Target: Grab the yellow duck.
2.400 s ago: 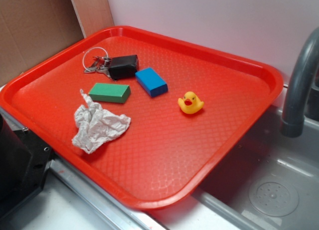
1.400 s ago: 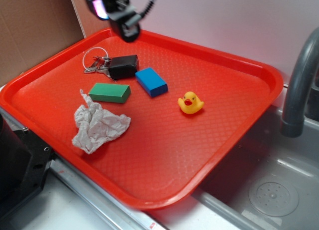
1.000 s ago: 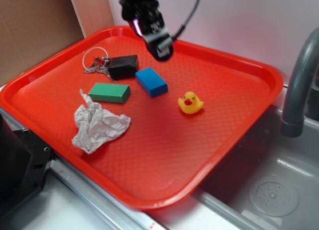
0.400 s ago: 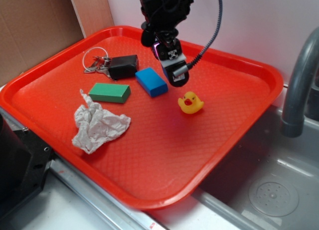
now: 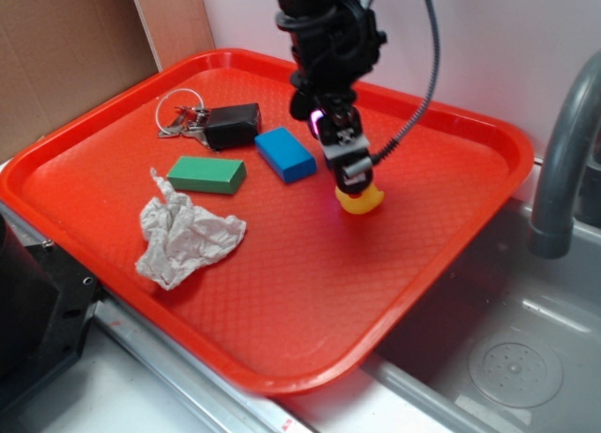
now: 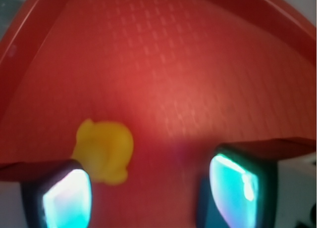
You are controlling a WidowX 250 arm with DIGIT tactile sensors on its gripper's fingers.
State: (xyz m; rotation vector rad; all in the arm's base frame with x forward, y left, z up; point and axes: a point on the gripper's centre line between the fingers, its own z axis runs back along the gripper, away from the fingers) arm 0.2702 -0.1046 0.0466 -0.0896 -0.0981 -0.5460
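Hand (image 5: 351, 175) spread wide over the small yellow rubber duck (image 6: 105, 151), lower left of the wrist view; centre it, then descend.

The tray (image 5: 451, 217) looks like red plastic, shiny, with a tiny bumpy pattern all over. The duck (image 5: 362, 201) is smooth yellow rubber. The paper (image 5: 183, 234) is white and crumpled, full of rough creases. The blue block (image 5: 285, 154) and green block (image 5: 207, 175) are smooth and dull. The sink (image 5: 512, 348) is grey metal with a soft shine. The hand (image 5: 349, 175) is dark, hard plastic.
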